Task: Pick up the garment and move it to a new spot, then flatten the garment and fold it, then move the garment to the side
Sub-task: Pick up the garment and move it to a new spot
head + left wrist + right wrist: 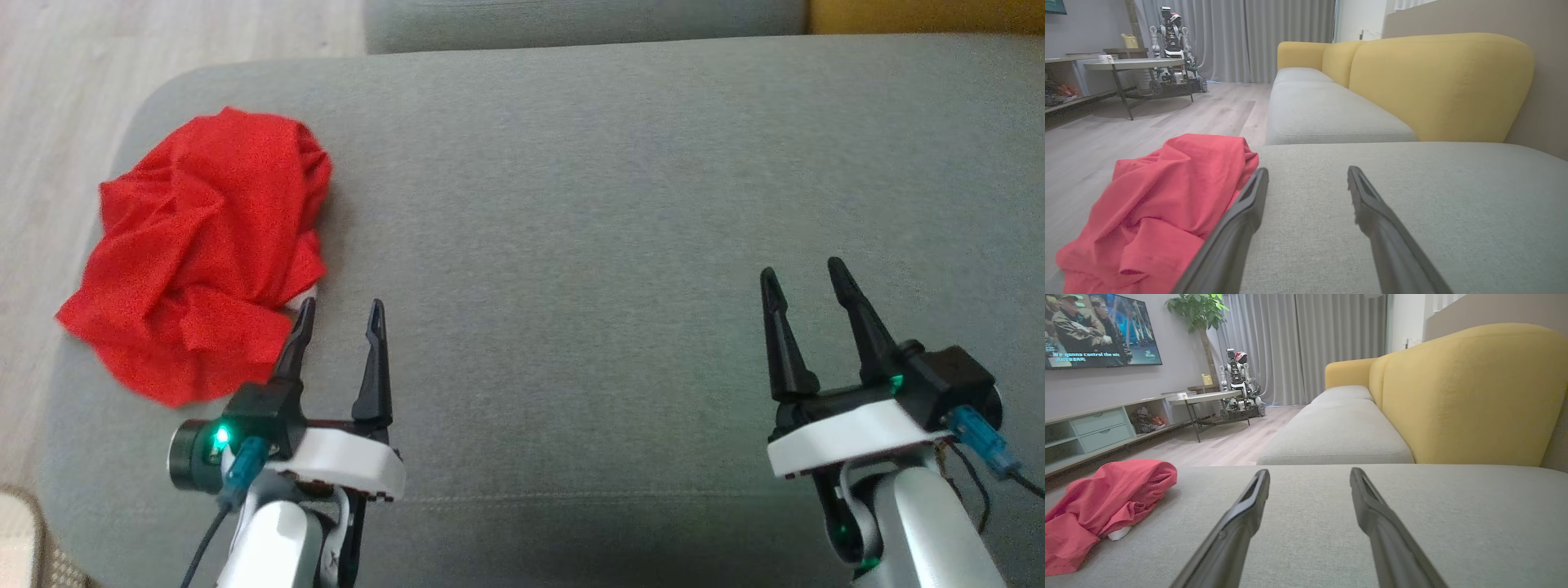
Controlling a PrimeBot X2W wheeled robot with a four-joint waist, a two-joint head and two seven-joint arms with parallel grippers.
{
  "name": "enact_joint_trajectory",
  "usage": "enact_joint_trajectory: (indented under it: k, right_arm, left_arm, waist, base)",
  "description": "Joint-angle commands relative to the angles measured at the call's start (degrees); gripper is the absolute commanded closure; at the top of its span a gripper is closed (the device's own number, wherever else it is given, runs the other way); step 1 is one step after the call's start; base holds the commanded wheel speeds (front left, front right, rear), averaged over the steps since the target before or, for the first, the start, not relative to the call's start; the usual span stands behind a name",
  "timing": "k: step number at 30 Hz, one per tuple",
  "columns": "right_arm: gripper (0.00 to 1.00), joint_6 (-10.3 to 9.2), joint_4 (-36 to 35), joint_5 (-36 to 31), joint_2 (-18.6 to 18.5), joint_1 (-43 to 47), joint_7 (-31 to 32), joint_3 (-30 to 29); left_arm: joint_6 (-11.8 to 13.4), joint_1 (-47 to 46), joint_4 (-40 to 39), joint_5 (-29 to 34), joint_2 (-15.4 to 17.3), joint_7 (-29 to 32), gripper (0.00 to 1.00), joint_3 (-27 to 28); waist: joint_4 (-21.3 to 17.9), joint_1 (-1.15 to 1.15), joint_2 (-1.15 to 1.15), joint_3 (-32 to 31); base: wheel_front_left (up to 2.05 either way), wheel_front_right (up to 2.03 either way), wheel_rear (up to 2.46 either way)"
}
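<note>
The crumpled red garment (200, 253) lies in a heap at the left end of the grey sofa cushion (571, 204), close to its rounded edge. The left jaws stand spread and empty just beside the heap's near right side. The right jaws, likewise spread and empty, sit well apart over the cushion to the right.

**Two dark-fingered grippers on white wrists**

The left gripper (341, 306) and the right gripper (801, 269) look alike. Each has two long black fingers (373, 367) that narrow to a point, set on a black block over a white rounded plate (343, 461). The forearm (273, 543) below is glossy silver-white. At 9 o'clock of the left wrist there is a dark round camera (189, 457) beside a green light, and a clear blue plug (245, 467) carries a black cable. A second blue plug (984, 439) is at 3 o'clock of the right wrist, with thin dark wires.
</note>
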Motion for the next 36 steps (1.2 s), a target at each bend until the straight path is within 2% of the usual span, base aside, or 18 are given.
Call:
enact_joint_trajectory:
  k: [1, 14, 18, 26, 36]
  right_arm:
    - [0.00, 0.00, -2.35, -0.19, -0.20, -2.65, -0.52, 1.77]
    - [0.00, 0.00, -2.31, -0.81, -0.20, -1.10, -0.52, 6.24]
    - [0.00, 0.00, -2.20, -0.38, -0.20, -0.73, -0.52, 7.28]
    - [0.00, 0.00, -1.88, 0.28, -0.20, -0.21, -0.52, 7.86]
    - [0.00, 0.00, -1.87, 0.29, -0.20, -0.16, -0.52, 7.94]
  left_arm:
    - [0.39, -1.94, -1.57, -0.41, 0.05, -0.70, 0.00, 2.07]
    - [1.65, -0.26, -2.60, -0.79, 0.04, -0.70, 0.00, 2.32]
    - [1.68, 0.58, -2.78, -0.65, 0.04, -0.70, 0.00, 2.30]
    - [1.58, 1.13, -2.95, -0.44, 0.04, -0.70, 0.00, 2.71]
    - [1.95, 1.03, -3.71, -0.43, 0.04, -0.70, 0.00, 3.43]
  waist:
    - [1.66, 0.00, 0.00, 0.27]
    - [14.43, 0.00, 0.00, -1.27]
    - [16.96, 0.00, 0.00, -1.69]
    - [19.42, 0.00, 0.00, -2.00]
    - [19.42, 0.00, 0.00, -1.16]
  base:
    - [0.00, 0.00, 0.00]
    - [0.00, 0.00, 0.00]
    - [0.00, 0.00, 0.00]
    - [0.00, 0.00, 0.00]
    - [0.00, 0.00, 0.00]
